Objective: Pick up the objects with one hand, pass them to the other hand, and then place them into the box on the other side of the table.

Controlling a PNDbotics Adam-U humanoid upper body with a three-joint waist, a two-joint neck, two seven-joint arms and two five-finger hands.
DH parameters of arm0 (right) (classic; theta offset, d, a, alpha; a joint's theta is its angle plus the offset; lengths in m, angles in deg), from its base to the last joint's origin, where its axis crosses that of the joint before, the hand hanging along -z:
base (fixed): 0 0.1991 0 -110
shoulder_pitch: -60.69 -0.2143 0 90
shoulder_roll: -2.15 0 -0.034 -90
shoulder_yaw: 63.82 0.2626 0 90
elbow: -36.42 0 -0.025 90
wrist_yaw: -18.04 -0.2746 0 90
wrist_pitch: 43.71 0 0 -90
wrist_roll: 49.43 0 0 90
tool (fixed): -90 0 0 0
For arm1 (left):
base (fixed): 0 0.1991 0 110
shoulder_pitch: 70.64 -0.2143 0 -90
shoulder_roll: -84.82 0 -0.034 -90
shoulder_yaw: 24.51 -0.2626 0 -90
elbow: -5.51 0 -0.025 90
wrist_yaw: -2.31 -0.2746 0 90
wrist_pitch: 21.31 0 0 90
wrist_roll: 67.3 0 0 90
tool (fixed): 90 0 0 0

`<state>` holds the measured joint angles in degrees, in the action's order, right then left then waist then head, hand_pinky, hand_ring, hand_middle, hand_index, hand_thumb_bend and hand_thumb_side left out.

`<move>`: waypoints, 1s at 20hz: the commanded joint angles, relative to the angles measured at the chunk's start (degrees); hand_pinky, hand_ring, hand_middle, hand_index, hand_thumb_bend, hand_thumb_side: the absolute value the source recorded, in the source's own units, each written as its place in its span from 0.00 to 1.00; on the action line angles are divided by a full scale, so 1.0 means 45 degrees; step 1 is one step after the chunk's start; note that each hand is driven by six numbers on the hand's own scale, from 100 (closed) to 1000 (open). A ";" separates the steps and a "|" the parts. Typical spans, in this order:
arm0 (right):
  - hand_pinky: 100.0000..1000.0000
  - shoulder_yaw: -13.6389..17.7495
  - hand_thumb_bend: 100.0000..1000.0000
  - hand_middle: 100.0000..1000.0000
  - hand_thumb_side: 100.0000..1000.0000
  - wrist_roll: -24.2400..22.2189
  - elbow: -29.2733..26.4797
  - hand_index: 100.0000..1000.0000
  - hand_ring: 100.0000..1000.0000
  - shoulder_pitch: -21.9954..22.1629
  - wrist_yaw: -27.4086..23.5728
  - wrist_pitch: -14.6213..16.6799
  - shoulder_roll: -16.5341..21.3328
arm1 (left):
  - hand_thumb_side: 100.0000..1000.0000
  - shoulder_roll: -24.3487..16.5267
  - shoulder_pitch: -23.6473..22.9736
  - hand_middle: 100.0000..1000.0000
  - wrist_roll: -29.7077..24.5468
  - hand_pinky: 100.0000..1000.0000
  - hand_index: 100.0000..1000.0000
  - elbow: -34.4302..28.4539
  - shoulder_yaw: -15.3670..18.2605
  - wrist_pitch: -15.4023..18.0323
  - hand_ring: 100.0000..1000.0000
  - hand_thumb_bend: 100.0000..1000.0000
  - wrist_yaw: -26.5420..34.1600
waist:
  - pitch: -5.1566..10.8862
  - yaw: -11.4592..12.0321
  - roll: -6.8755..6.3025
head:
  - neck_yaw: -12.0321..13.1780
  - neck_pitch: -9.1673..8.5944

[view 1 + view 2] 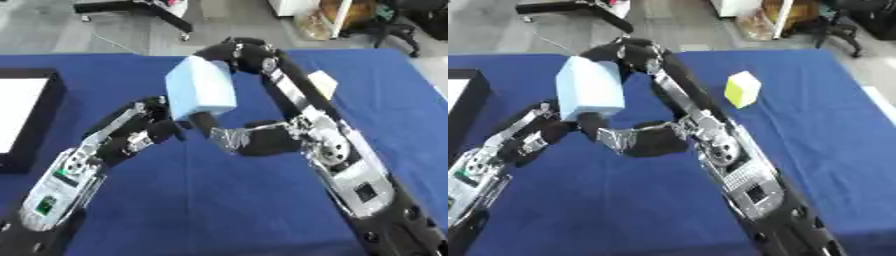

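A light-blue block (201,87) is held above the blue table, tilted, with my right hand (262,140) shut on it: fingers (241,52) curl over its top and the thumb (204,122) presses its underside. My left hand (140,130) is just left of and below the block, fingers relaxed and pointing across beside its lower left edge; I cannot tell if they touch it. A yellow block (743,88) lies on the table to the right, partly hidden behind my right arm in the left eye view.
A black box (48,115) with a white inside stands at the table's left edge. The blue table cloth (219,210) stretches in front of both arms. Chair legs and furniture stand on the floor beyond the far edge.
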<state>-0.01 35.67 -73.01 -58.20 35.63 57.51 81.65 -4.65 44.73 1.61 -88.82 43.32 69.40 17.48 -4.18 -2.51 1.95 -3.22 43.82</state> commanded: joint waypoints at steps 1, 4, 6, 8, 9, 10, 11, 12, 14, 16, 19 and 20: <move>0.50 -0.0070 0.19 0.44 0.06 0.0013 0.0029 0.57 0.50 -0.0279 -0.0251 0.0152 0.0289 | 0.63 -0.0343 0.0285 0.63 -0.0121 0.56 0.75 -0.0396 -0.0090 -0.0162 0.63 0.58 0.0263 | 0.0102 0.0008 -0.0045 | -0.0057 0.0067; 0.50 -0.0138 0.19 0.44 0.05 0.0026 0.0262 0.56 0.50 -0.0325 -0.0328 0.0266 0.0374 | 0.64 -0.0423 0.0331 0.62 -0.0244 0.56 0.75 -0.0508 -0.0210 -0.0286 0.63 0.57 0.0361 | 0.0100 0.0015 -0.0059 | -0.0060 0.0067; 0.50 -0.0203 0.19 0.44 0.05 0.0012 0.0407 0.56 0.50 -0.0357 -0.0368 0.0345 0.0415 | 0.64 -0.0450 0.0369 0.62 -0.0303 0.56 0.75 -0.0554 -0.0278 -0.0358 0.63 0.57 0.0417 | 0.0098 0.0022 -0.0063 | -0.0074 0.0067; 0.49 -0.0277 0.19 0.44 0.05 -0.0036 0.0553 0.56 0.50 -0.0399 -0.0398 0.0427 0.0439 | 0.65 -0.0479 0.0420 0.62 -0.0361 0.56 0.75 -0.0589 -0.0353 -0.0427 0.62 0.57 0.0458 | 0.0096 0.0029 -0.0067 | -0.0084 0.0067; 0.49 -0.0323 0.19 0.44 0.05 -0.0073 0.0631 0.56 0.49 -0.0431 -0.0412 0.0469 0.0453 | 0.65 -0.0493 0.0451 0.62 -0.0407 0.56 0.75 -0.0604 -0.0407 -0.0464 0.62 0.57 0.0470 | 0.0095 0.0033 -0.0071 | -0.0087 0.0067; 0.49 -0.0364 0.19 0.43 0.05 -0.0111 0.0704 0.56 0.49 -0.0461 -0.0420 0.0508 0.0467 | 0.65 -0.0501 0.0482 0.61 -0.0455 0.56 0.75 -0.0618 -0.0461 -0.0497 0.62 0.57 0.0479 | 0.0092 0.0035 -0.0073 | -0.0093 0.0067; 0.49 -0.0399 0.19 0.43 0.05 -0.0146 0.0773 0.56 0.49 -0.0489 -0.0422 0.0549 0.0477 | 0.65 -0.0505 0.0510 0.61 -0.0502 0.56 0.75 -0.0630 -0.0511 -0.0527 0.62 0.57 0.0488 | 0.0091 0.0035 -0.0074 | -0.0102 0.0067; 0.49 -0.0424 0.19 0.43 0.05 -0.0174 0.0839 0.55 0.49 -0.0511 -0.0414 0.0590 0.0482 | 0.65 -0.0507 0.0538 0.61 -0.0550 0.56 0.75 -0.0641 -0.0560 -0.0555 0.62 0.57 0.0499 | 0.0089 0.0033 -0.0073 | -0.0108 0.0067; 0.49 -0.0448 0.19 0.43 0.05 -0.0206 0.0952 0.55 0.49 -0.0533 -0.0360 0.0687 0.0488 | 0.65 -0.0515 0.0584 0.61 -0.0648 0.56 0.75 -0.0648 -0.0652 -0.0614 0.62 0.56 0.0536 | 0.0085 0.0029 -0.0073 | -0.0112 0.0067; 0.49 -0.0461 0.19 0.42 0.05 -0.0218 0.1029 0.54 0.48 -0.0551 -0.0284 0.0794 0.0499 | 0.66 -0.0526 0.0616 0.61 -0.0731 0.56 0.75 -0.0644 -0.0724 -0.0662 0.62 0.56 0.0555 | 0.0082 0.0026 -0.0074 | -0.0113 0.0067; 0.49 -0.0498 0.19 0.41 0.04 -0.0219 0.1119 0.53 0.47 -0.0578 -0.0202 0.0936 0.0519 | 0.66 -0.0513 0.0651 0.61 -0.0822 0.56 0.75 -0.0616 -0.0808 -0.0719 0.62 0.56 0.0660 | 0.0081 0.0026 -0.0080 | -0.0126 0.0067; 0.49 -0.0518 0.20 0.41 0.04 -0.0220 0.1142 0.53 0.47 -0.0589 -0.0194 0.0976 0.0529 | 0.66 -0.0506 0.0662 0.61 -0.0837 0.56 0.75 -0.0607 -0.0824 -0.0734 0.62 0.56 0.0692 | 0.0083 0.0027 -0.0080 | -0.0131 0.0067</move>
<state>-1.43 34.93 -68.08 -60.05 33.95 61.61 83.65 -6.84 45.92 -1.89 -89.86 40.03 66.13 20.21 -4.31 -2.39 1.82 -3.63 43.82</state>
